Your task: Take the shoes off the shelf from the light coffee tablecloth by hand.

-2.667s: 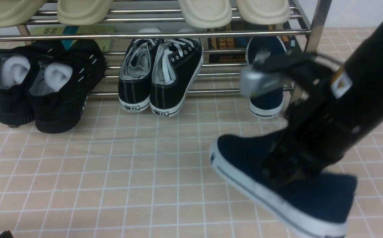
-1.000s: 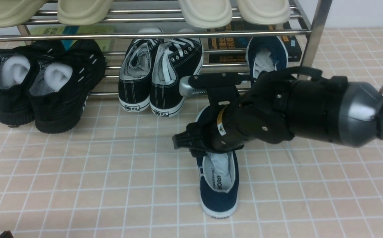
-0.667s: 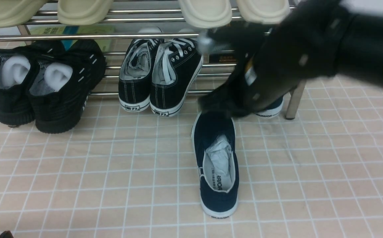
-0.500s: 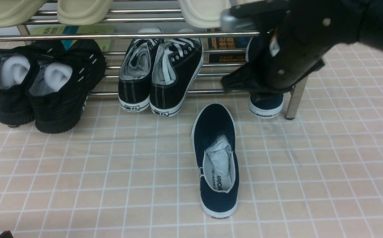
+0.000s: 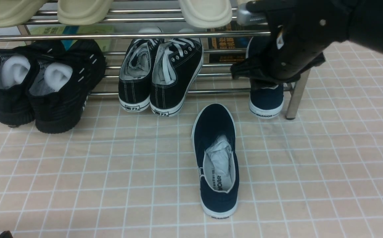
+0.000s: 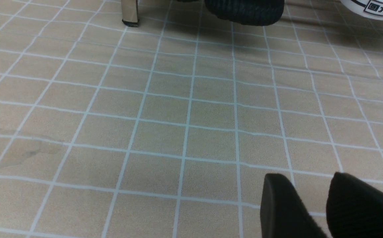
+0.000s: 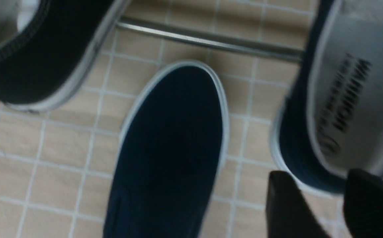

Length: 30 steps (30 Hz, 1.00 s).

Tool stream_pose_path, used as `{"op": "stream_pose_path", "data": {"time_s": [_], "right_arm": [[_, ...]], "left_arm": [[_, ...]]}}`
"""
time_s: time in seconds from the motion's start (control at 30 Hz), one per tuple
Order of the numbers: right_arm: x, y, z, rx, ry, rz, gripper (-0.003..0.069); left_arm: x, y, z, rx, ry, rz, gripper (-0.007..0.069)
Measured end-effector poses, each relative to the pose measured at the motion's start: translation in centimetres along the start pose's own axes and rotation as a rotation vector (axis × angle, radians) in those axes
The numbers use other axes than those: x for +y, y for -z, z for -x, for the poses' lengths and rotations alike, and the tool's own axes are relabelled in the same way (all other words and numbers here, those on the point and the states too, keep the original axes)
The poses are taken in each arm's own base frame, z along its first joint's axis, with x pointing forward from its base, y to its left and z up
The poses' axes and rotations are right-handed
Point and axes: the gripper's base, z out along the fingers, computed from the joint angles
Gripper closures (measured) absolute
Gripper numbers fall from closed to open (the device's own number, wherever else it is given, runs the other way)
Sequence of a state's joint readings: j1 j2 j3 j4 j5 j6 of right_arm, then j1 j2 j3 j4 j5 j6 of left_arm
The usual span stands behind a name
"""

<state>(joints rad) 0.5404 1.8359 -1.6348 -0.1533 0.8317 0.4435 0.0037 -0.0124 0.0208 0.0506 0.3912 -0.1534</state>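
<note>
and over on the far left, the left gripper has its fingertips parted, with only the light coffee tablecloth visible between them. beyond it, the black knit sneakers lean on the lower tier of the steel shelf, pale stuffing in their openings. next along, well left of the right gripper, the black lace-up sneakers sit side by side on that tier, with light clogs above. now the first navy slip-on: it lies flat on the cloth, left of the right gripper and nearer the camera, crumpled paper inside. and here's the right gripper itself, fingers spread over the second navy slip-on, which rests on the lower tier beneath it, partly hidden; contact, i can't tell. just right of it stands a shelf leg.
</note>
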Motion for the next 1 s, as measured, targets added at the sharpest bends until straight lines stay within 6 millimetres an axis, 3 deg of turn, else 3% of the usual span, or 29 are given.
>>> {"op": "stream_pose_path", "data": {"time_s": [0.2,0.5,0.73,1.0], "right_arm": [[0.4,-2.4,0.5,-0.074,0.035,0.012,0.0284],[0.0,-4.5,0.7,-0.113,0.094,-0.021,0.0281],[-1.9,-6.0,0.9,-0.099,-0.004,-0.056,0.0281],[-2.0,-7.8,0.5,-0.086,-0.004,-0.059,0.0281]], "left_arm": [[0.0,0.0,0.0,-0.001,-0.008,0.003,0.0384],[0.0,0.0,0.0,-0.001,-0.01,0.004,0.0384],[0.0,0.0,0.0,-0.001,-0.01,0.004,0.0384],[0.0,0.0,0.0,-0.001,-0.01,0.004,0.0384]]}}
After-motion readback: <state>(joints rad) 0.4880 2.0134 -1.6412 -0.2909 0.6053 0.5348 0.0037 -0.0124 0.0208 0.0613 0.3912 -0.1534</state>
